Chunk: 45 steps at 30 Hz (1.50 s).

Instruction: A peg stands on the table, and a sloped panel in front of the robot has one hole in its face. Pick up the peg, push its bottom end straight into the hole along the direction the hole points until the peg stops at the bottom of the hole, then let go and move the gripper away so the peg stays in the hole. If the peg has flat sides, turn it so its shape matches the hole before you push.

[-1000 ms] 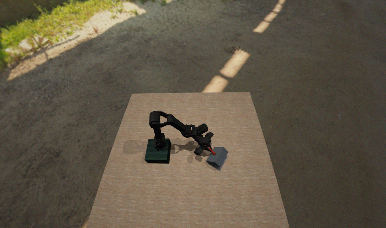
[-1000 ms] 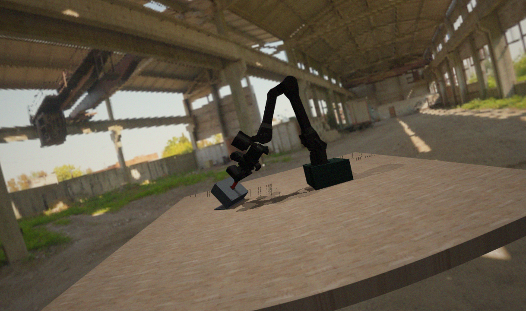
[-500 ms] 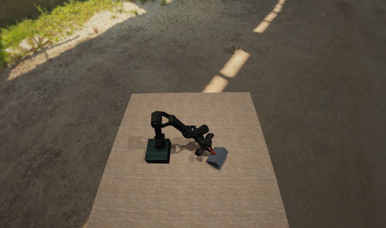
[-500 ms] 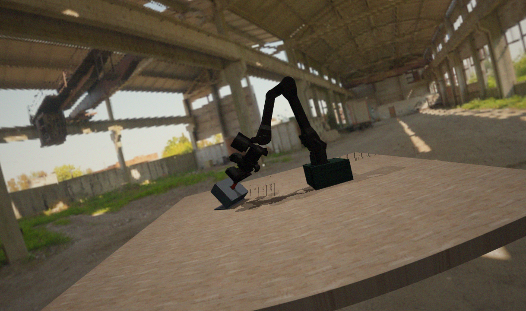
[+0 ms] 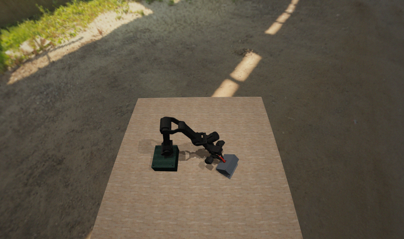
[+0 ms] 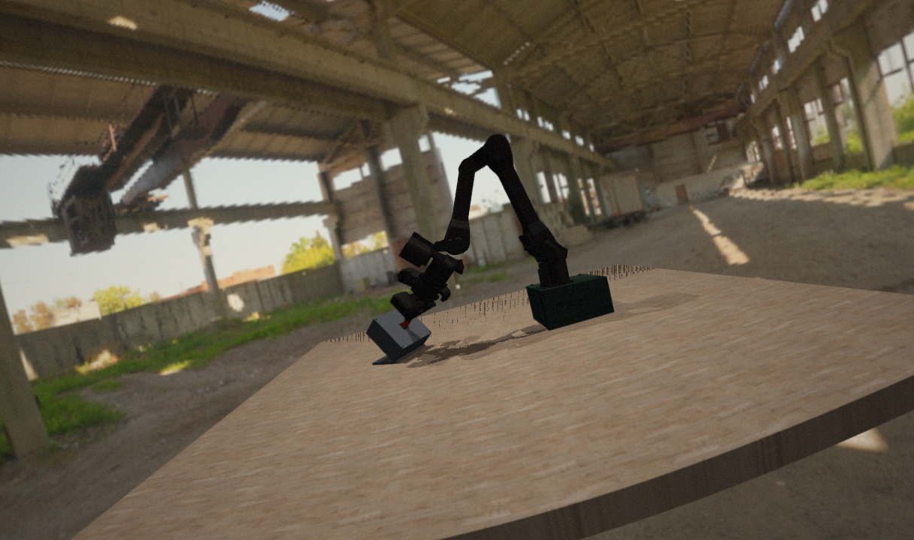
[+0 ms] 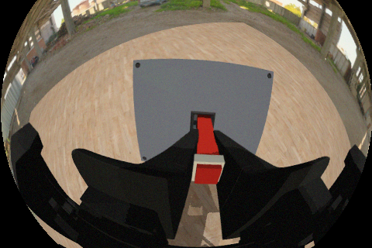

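My hand [image 5: 220, 155] [image 6: 412, 314] [image 7: 204, 135] is clamped on the red peg [image 5: 223, 159] [image 6: 405, 323] [image 7: 205, 136], tip at the hole [image 7: 194, 121] in the grey panel [image 5: 230, 162] [image 6: 394, 334] [image 7: 167, 97]. Step now = insertion, approx. Can't tell depth. Next: check align. w/ hole, flats matched, push straight along its axis till it stops, then let go & back off.
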Each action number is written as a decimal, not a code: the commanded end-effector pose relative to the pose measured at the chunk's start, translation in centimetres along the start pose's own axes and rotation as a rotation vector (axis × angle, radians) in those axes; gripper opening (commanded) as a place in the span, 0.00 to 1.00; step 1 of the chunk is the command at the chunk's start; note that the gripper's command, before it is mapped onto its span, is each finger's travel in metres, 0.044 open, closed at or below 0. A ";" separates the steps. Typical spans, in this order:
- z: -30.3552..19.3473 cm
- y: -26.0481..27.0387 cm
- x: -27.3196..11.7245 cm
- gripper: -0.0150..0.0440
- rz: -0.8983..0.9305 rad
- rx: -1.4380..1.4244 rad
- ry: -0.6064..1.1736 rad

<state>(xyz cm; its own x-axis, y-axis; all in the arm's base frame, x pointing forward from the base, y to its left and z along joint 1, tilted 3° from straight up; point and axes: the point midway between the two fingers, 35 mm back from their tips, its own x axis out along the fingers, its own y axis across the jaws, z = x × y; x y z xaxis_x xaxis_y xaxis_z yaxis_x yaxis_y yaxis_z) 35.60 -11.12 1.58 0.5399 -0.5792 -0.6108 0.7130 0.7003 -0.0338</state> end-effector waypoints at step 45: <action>0.0 0.1 0.2 1.00 -0.001 -0.002 0.003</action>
<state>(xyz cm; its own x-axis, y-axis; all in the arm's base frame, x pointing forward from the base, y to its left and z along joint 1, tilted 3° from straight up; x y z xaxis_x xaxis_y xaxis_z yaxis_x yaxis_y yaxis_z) 36.06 -11.33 1.29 0.5412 -0.5765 -0.6121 0.7101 0.7033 -0.0345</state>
